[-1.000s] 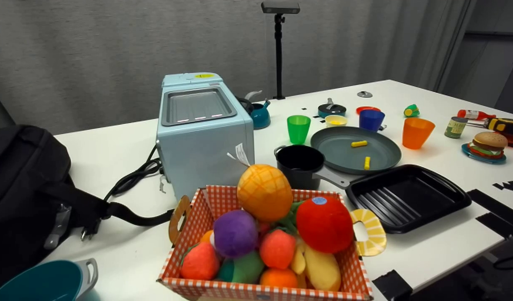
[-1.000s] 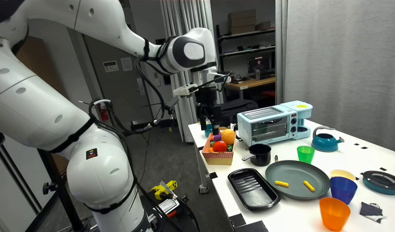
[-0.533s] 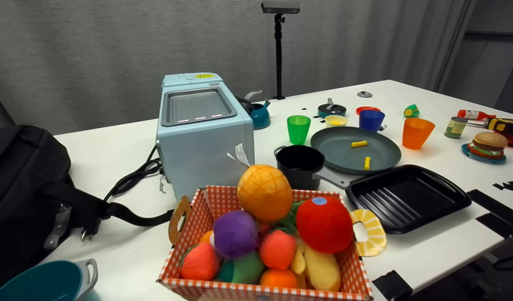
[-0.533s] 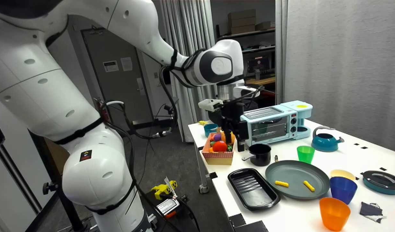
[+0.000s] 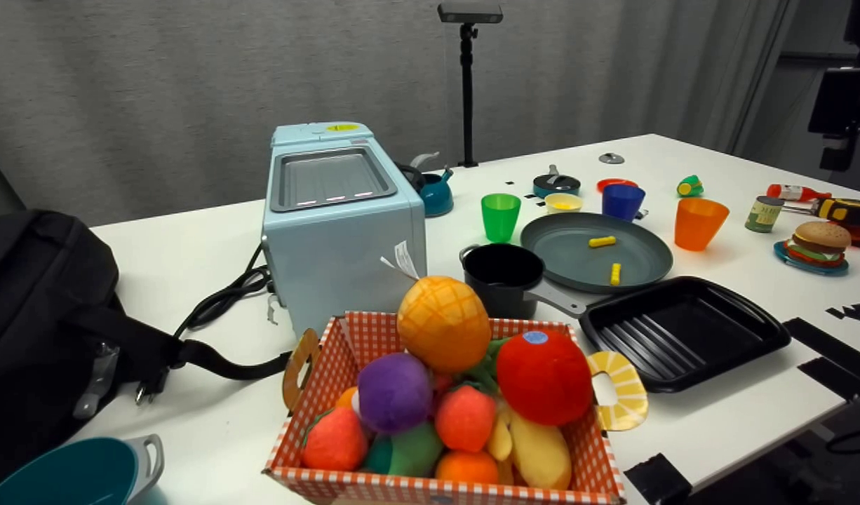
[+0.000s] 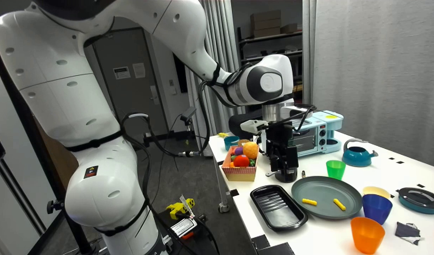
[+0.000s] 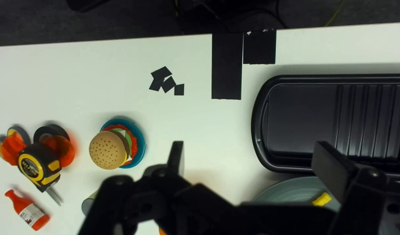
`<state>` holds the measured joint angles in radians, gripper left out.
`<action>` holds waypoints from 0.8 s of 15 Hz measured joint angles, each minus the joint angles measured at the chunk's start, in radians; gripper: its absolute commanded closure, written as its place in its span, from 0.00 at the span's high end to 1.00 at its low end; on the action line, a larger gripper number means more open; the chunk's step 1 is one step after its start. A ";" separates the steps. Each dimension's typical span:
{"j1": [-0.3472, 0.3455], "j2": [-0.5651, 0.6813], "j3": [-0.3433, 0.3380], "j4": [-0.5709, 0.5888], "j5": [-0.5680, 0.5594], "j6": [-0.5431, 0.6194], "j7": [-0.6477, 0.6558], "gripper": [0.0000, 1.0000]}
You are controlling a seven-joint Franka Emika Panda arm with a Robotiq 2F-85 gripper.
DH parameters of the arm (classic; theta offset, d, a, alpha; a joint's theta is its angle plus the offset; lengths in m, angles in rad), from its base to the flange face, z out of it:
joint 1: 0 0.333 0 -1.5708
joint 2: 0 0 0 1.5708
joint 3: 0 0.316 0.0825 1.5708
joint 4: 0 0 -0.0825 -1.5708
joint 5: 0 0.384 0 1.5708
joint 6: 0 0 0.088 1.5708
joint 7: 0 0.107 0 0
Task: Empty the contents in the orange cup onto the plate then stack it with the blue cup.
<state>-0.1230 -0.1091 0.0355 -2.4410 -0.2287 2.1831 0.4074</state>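
Above the smooth white desk point(image 7: 200, 120), we saw the tool point(image 7: 254, 164) hanging with its two blocky dark fingers point(image 7: 332, 171) spread wide, bare desk showing in the gap between them. In both exterior views the orange cup point(image 6: 367, 235), a plain bright plastic tumbler tapering to a narrower base, stood upright on the desk, lower than the tool. Also below the tool, apart from the orange cup, stood the blue cup point(image 6: 377, 209), of the same tapered shape, just beside the plate point(image 6: 325, 189); we could not tell whether it touched the rim. The plate, dark grey, round and shallow, lay partly hidden by the tool in the wrist view. On it we found the contents point(image 6: 339, 204), two small yellow sticks lying apart from each other; one of them showed right beside a finger of the tool in the wrist view. In that view the same finger overlapped the glossy black rectangular tray point(image 7: 301, 120), its floor ridged at one end. Beyond the tool's other finger we noticed a toy burger point(image 7: 108, 150), its domed bun speckled with seeds, on a round teal saucer point(image 7: 140, 140). In an exterior view, the pale blue toaster oven point(image 6: 322, 140), boxy and glass-fronted, showed behind the tool, and a red-checked basket point(image 6: 240, 176) of plush fruit point(image 6: 241, 161) to its left.
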 measured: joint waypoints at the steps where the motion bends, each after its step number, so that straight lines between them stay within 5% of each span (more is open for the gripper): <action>1: 0.000 0.005 0.000 0.004 0.000 0.000 0.002 1.00; 12: 0.003 0.009 -0.003 0.009 0.000 0.000 0.007 1.00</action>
<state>-0.1201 -0.0997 0.0325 -2.4321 -0.2287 2.1830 0.4144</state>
